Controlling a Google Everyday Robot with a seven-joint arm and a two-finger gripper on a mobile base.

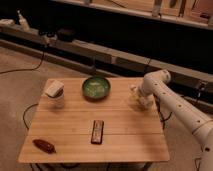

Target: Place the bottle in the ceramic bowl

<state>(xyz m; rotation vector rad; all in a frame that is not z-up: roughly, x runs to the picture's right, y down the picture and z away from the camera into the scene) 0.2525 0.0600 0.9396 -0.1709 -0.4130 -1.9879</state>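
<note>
It is dim and warm-toned here. Light falls from above onto the desk (125, 127), whose pale wood is the brightest patch, while the wall at 12 o'clock is nearly black. My jaws, at the desk's 3 o'clock edge, catch the same soft light. A faint sheen marks the ceramic bowl (96, 87).
</note>
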